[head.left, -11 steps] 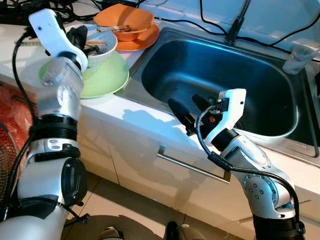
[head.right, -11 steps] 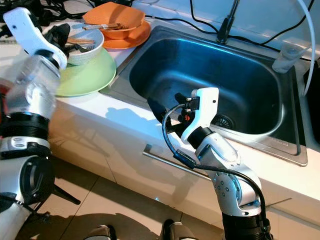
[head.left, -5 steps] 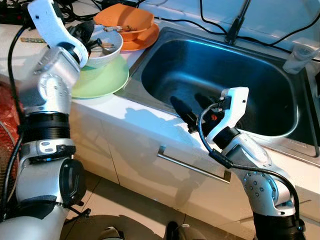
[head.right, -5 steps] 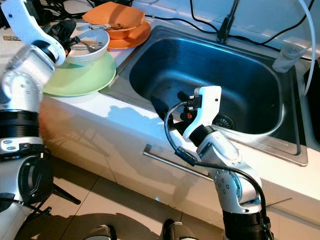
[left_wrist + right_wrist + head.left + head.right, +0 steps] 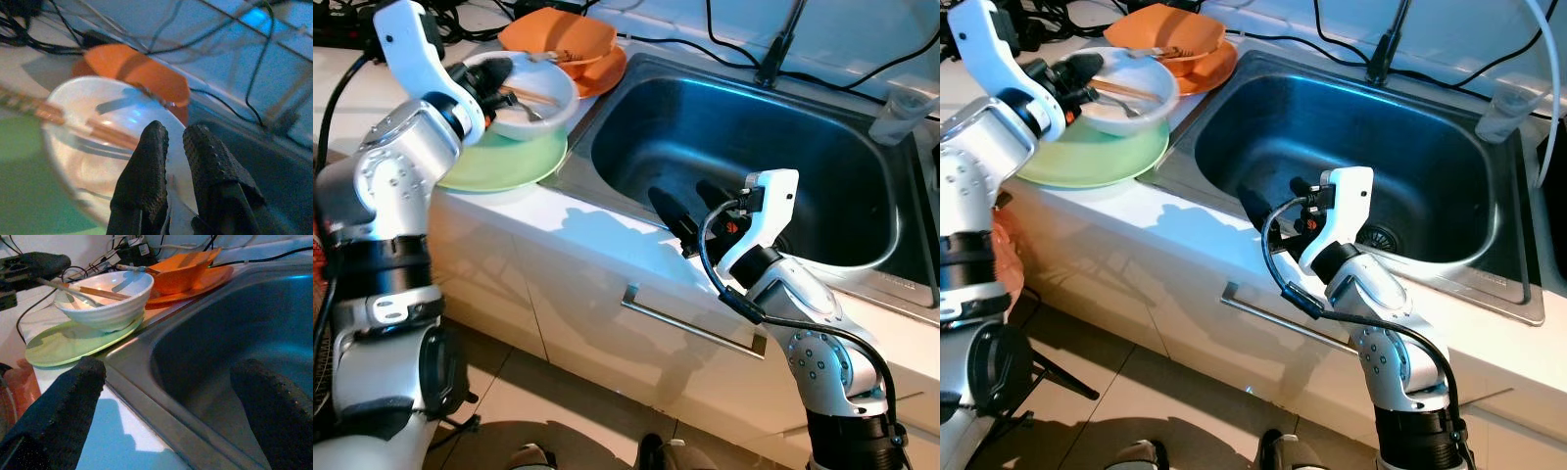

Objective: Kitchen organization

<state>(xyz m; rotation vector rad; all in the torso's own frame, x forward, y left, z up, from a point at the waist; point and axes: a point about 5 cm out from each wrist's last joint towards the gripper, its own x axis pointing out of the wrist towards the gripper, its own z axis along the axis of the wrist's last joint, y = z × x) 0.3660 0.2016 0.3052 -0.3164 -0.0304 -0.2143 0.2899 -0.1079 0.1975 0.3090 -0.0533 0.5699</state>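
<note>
A white ribbed bowl (image 5: pixel 530 94) with chopsticks (image 5: pixel 533 96) and a spoon inside is tilted over the sink-side edge of the green plate (image 5: pixel 499 164). I cannot tell if bowl and plate touch. My left gripper (image 5: pixel 481 82) is shut on the spoon's handle, and the left wrist view shows the black fingers (image 5: pixel 145 164) pinching that handle. My right gripper (image 5: pixel 691 208) hangs open over the sink's (image 5: pixel 822 157) front edge with nothing between its fingers (image 5: pixel 61 409).
An orange bowl (image 5: pixel 563 39) stands on an orange plate (image 5: pixel 602 76) behind the green plate. A faucet (image 5: pixel 778 44) and black cables run along the back. A clear cup (image 5: pixel 899 113) stands at the sink's right rear corner. A drawer handle (image 5: pixel 690 328) is below the counter.
My left gripper has shifted the white bowl from the middle of the green plate towards the sink and tipped it. The right arm has barely moved.
</note>
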